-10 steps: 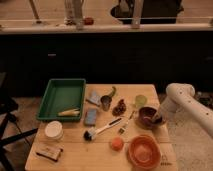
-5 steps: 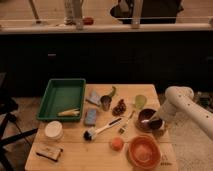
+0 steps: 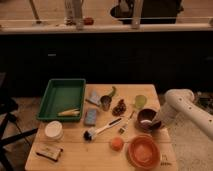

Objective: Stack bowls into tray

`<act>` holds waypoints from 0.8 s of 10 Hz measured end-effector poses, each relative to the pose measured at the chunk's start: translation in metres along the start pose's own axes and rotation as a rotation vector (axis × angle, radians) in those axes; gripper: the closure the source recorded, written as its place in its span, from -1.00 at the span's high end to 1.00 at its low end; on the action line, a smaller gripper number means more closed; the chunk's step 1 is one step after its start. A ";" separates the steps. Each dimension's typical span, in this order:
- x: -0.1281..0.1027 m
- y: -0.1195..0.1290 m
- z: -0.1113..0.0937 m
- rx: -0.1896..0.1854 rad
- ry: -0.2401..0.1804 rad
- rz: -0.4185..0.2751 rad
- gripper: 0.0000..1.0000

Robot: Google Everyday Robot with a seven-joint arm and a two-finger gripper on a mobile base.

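My gripper point(image 3: 156, 123) sits at the maroon bowl point(image 3: 147, 120) rim (grip state I cannot tell), since it must reach the far green tray point(image 3: 62, 98).

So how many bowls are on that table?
2: the maroon bowl at the right edge by the gripper, and the orange bowl at the front right. None looks hidden.

Lab-like room: wooden table point(image 3: 75, 155), end effector point(image 3: 156, 123) at its right edge.

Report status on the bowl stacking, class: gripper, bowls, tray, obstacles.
Gripper at the maroon bowl, right table edge. Orange bowl untouched, front. Tray far left; metal cup and brush between.
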 end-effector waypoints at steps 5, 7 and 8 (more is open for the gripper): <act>-0.006 -0.003 -0.013 0.003 0.031 -0.031 -1.00; -0.006 -0.003 -0.020 0.006 0.038 -0.050 -1.00; -0.007 -0.004 -0.023 0.008 0.039 -0.060 -1.00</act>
